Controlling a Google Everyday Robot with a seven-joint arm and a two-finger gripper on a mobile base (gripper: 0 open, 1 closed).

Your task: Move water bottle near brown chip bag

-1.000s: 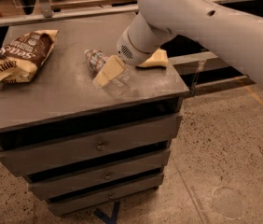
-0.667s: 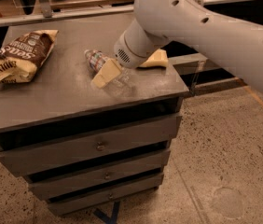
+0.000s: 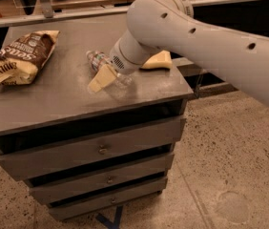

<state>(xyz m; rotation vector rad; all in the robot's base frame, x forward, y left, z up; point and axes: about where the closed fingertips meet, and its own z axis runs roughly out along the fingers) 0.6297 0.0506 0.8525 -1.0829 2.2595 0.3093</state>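
Bag (image 3: 17, 56) far left; bottle (image 3: 98, 60) lying well apart on cabinet (image 3: 58, 97); gripper (image 3: 108, 78) down at it.
Grasp step, I judge; whether gripper holds bottle, cannot tell. Next: secure, lift, carry left beside bag.

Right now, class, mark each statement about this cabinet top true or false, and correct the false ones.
1. The bottle stands upright. False: it is tipped over, cap toward the chip bag.
2. The gripper is at the bottle. True.
3. The chip bag touches the bottle. False: bare cabinet top separates them.
4. The sponge lies between bottle and bag. False: it lies beyond the bottle, away from the bag.
5. The bag lies near the cabinet's edge. True.
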